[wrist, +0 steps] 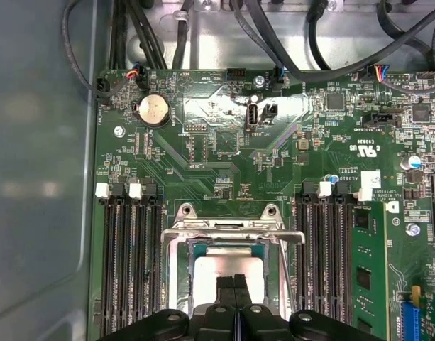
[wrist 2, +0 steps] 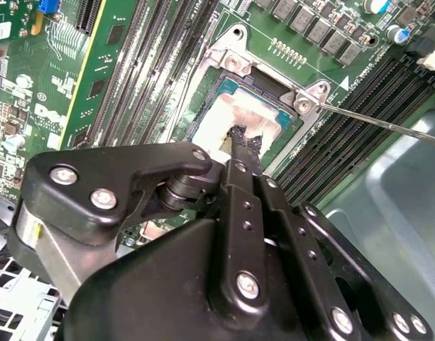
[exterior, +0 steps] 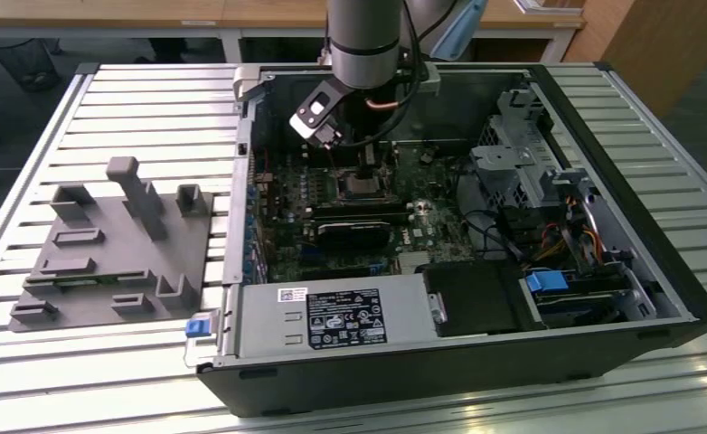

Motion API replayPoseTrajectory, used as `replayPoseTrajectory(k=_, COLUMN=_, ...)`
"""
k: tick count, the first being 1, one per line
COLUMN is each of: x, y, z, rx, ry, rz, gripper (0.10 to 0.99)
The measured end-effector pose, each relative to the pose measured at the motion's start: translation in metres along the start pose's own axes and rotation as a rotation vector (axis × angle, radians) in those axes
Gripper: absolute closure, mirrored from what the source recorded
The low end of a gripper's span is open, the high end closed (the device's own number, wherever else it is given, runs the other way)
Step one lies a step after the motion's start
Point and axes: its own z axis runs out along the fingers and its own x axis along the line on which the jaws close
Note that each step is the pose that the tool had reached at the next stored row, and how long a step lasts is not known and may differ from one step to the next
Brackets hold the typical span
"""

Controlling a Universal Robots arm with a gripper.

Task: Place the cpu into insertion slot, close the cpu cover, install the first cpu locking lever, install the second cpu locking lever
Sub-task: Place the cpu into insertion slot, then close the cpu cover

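A: Which step are we on?

B: Step 1, tail end, imo. The cpu lies flat in the insertion slot, silver top up, between the memory slots on the motherboard.

A: And the gripper?

B: It points down at the chip. Fingers are pinched together w/ barely a slit btwn them, nothing clamped. Tips are right at the cpu's top, near one edge. Touching or just off it, can't tell.

A: Cover and levers?

B: There's a metal frame round the socket, but I can't tell if the cover is down. One locking lever sticks out as a thin rod over the memory slots, so prob. not latched.

A: What does the move call for?

B: Chip has to sit square & level in the recess. Light, straight-down contact only, no sideways shove. I'd guess a skewed chip would jam.
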Motion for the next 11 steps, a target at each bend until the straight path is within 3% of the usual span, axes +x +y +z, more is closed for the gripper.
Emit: replayPoseTrajectory(k=11, x=0.0001, y=0.0004, z=-0.0051, rx=0.003, ry=0.0000, rz=0.000, gripper=0.980)
